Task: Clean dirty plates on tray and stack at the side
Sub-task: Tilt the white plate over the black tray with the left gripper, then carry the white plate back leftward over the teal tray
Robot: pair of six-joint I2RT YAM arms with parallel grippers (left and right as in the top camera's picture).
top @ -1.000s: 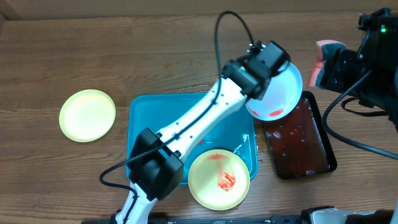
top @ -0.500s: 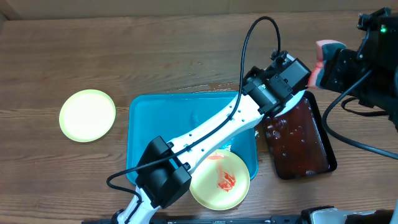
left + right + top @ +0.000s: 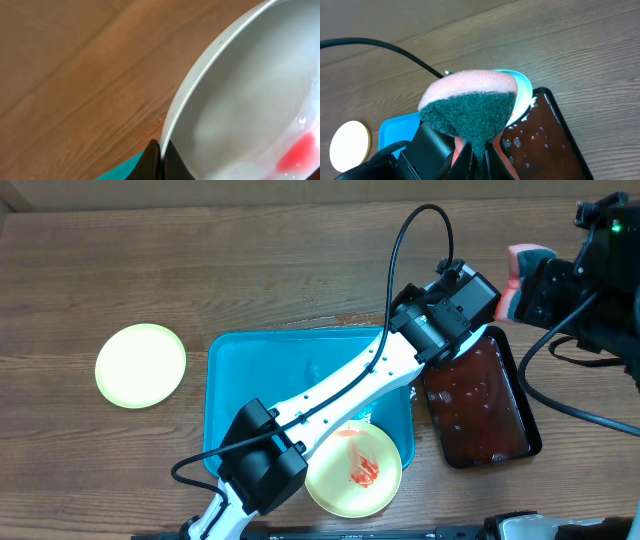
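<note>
Left pincer [image 3: 160, 152] is closed tight on the rim of the light blue plate [image 3: 240, 100], 1 finger on each face. The plate hangs steeply tilted over the dark tray [image 3: 485, 410], with a red blob of sauce low in its bowl. Right pincer [image 3: 479, 151] is clamped narrow on 1 sponge [image 3: 470, 107], pink foam with a dark green scouring face, held in the air near the far end of that dark tray. Plates number 3 and trays 2. Nearest lies the smeared yellow-green plate [image 3: 352, 468], flat on the near right corner of the turquoise tray [image 3: 250, 380] and overhanging its rim, red streaks across its middle. The dark tray sits just beside the turquoise tray on the right and holds reddish liquid. Farther left, apart from both trays, the clean yellow-green plate [image 3: 140, 365] rests alone on the wooden table [image 3: 200, 260].
</note>
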